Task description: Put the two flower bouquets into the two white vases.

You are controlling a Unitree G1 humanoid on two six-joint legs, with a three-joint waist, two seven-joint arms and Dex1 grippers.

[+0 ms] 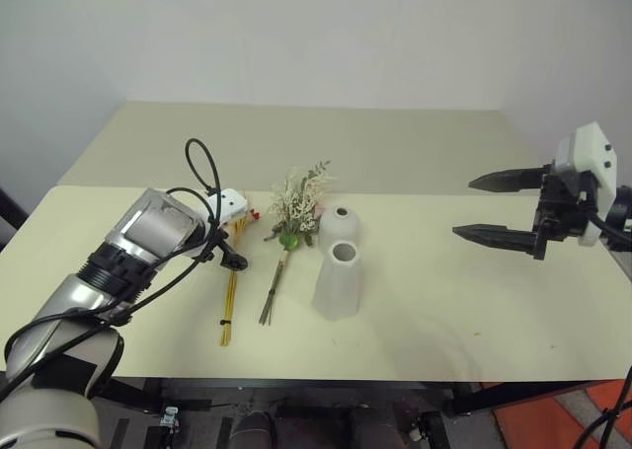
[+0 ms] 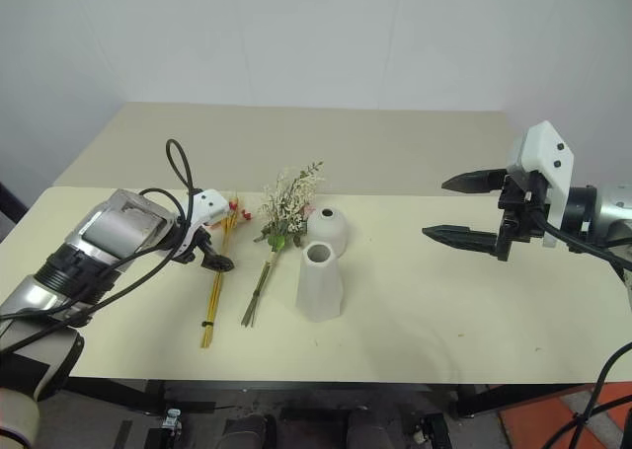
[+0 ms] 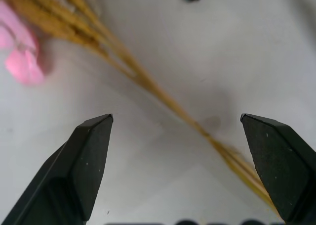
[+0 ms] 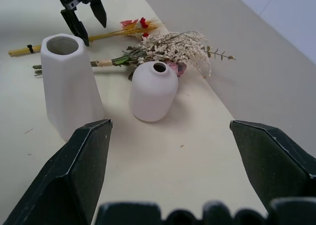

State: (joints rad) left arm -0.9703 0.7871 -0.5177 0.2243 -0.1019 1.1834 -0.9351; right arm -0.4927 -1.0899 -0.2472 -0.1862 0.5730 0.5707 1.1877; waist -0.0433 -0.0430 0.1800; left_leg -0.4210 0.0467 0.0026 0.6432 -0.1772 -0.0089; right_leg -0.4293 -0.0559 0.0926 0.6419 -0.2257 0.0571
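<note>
The left gripper (image 2: 219,252), jaws wide, hangs over the slim yellow-stemmed bunch (image 1: 230,291) lying on the table (image 1: 474,311); thin, light, probably slippery, best pinched mid-stem; beside it lies the bushier bunch (image 1: 292,217), soft, crushable; then 2 empty upright vases (image 1: 338,276); the right gripper (image 1: 509,208) gapes, holding nothing.

- Right hand (image 4: 170,173): two black fingers at lower left and lower right of the frame, spread wide, nothing between them.
- Tall cone vase (image 4: 69,84) upright at left; round vase (image 4: 153,90) upright just beside it, centre.
- Bushy bouquet (image 4: 168,49) lies flat behind the round vase; slim yellow-stemmed bouquet (image 4: 98,34) beyond it.
- Left hand (image 4: 81,7) at upper left, over the yellow stems, fingers apart.
- Cream worktop (image 4: 197,136).
</note>
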